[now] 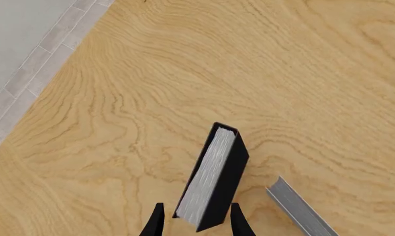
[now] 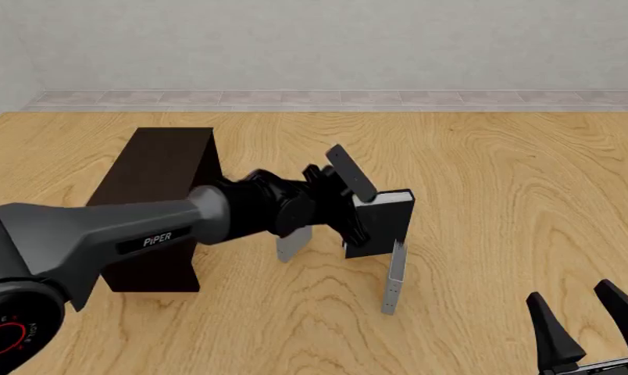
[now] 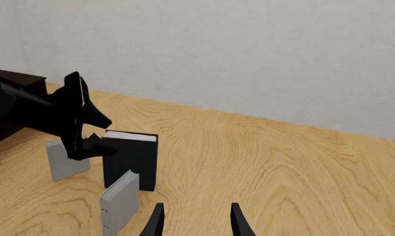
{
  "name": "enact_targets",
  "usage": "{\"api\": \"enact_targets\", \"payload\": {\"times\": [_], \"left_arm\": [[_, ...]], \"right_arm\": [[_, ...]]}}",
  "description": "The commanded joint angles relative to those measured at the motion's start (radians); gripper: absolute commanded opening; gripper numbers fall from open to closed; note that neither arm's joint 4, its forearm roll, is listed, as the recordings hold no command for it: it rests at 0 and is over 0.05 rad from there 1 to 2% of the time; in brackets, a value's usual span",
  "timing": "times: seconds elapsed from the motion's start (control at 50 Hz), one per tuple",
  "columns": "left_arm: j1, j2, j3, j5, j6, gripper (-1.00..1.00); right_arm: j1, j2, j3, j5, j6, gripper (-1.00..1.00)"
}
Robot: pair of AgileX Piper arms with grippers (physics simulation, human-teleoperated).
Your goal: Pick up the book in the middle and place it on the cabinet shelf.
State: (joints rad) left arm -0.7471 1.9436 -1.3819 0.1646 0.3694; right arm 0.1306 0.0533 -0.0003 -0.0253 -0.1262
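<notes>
Matt black book [image 2: 382,226] cover, white paper edges; smooth grained wooden table [image 2: 501,195].

front: high, behind arms | wrists: near; share book [image 2: 382,223]

cabinet shelf [image 2: 158,203] left | book [image 2: 382,226] centre, apparently upright | thin book [image 2: 394,277] before it

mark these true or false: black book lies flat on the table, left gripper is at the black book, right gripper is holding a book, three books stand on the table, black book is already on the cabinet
1. False: the black book stands upright on the table.
2. True: the left gripper has a finger on each side of it.
3. False: the right gripper is open, holding nothing.
4. True: with the light grey book and the thin grey-blue book.
5. False: the book is on the table, beside the cabinet.
</notes>
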Motion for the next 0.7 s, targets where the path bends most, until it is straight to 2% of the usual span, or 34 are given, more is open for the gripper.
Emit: {"api": "enact_targets", "payload": {"times": [0.02,0.46,0.7], "left_arm": [[-0.011,0.034,-0.013,0.007,0.011,1.0],[0.026,0.113,-0.1,0.051,0.021,1.0],[-0.014,0.136,-0.095,0.068,0.003,1.0]], "right_arm": [[-0.007,0.001,0.0,0.0,0.005,1.0],[-0.01,0.007,0.0,-0.003,0.008,1.0],[-0.008,0.005,0.0,-0.003,0.011,1.0]]}}
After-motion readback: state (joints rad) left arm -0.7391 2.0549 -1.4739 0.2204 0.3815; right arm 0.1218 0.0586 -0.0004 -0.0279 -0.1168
